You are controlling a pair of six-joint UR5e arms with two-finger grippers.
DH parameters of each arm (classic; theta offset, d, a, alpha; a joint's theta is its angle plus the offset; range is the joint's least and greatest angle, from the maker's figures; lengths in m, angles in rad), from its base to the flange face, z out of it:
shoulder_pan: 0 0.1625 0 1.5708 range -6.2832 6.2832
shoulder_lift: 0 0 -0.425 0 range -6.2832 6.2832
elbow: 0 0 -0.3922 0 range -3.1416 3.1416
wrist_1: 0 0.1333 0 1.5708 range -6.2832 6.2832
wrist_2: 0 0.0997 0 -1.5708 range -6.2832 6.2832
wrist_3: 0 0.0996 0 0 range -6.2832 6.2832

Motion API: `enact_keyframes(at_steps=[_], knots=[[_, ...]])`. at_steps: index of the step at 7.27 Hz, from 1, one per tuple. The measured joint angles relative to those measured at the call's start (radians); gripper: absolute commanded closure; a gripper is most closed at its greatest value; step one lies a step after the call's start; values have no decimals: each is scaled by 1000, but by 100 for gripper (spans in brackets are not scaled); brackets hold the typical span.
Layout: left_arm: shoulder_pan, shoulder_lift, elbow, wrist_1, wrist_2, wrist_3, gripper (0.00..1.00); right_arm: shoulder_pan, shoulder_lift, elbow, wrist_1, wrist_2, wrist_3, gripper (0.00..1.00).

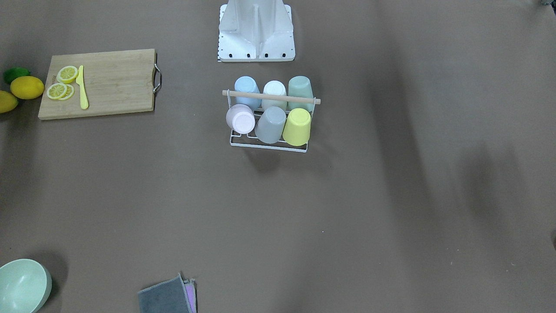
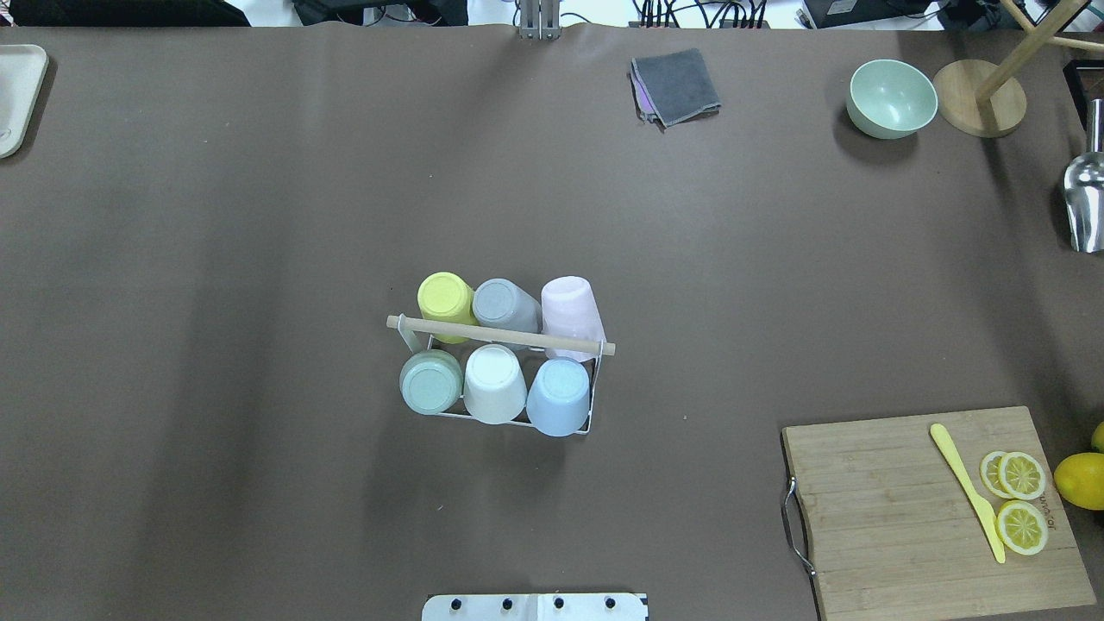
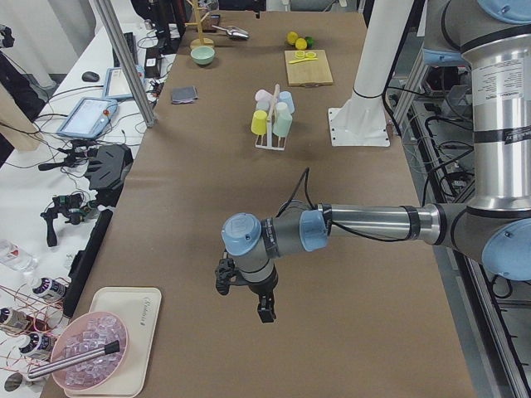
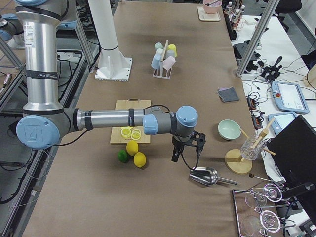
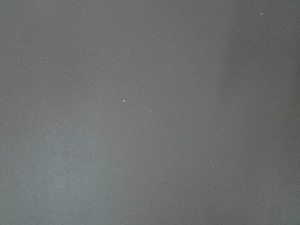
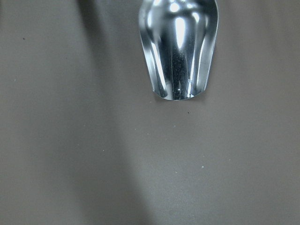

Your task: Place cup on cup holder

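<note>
Brown counter (image 1: 391,195) in the front-facing view: cup holder (image 1: 304,100) sits mid-counter, near the robot base (image 1: 256,43), six cups upside down on it: blue cup (image 1: 247,89), white cup (image 1: 274,88), green cup (image 1: 300,87) in the row nearer the base, pink cup (image 1: 240,118), grey cup (image 1: 270,125), yellow cup (image 1: 297,126) in the other row; pink cup tilts outward. Cutting board (image 1: 113,82) well off to one side, carrying lemon slices (image 1: 61,84) and a yellow knife (image 1: 82,89). Overhead: holder at centre, grey cloth (image 2: 677,84) and green bowl (image 2: 891,97) at the far edge. Left-side view: left gripper (image 3: 264,308) hangs over the counter, well apart from the holder; open. Right-side view: right gripper (image 4: 176,155) hovers near a metal scoop (image 4: 205,175), far from the holder; likewise open. Left wrist cam: plain counter surface. Right wrist cam: scoop bowl lying on the counter at frame top
</note>
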Motion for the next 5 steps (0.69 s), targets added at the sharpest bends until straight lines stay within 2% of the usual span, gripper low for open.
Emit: enact_keyframes(at_steps=[2,5], knots=[[-2,20,-98,112,32,5,3,0,2,0,0,-1,0,1],[-3,116,-121,38,-13,8,3,0,-2,-2,6,0,1,1]])
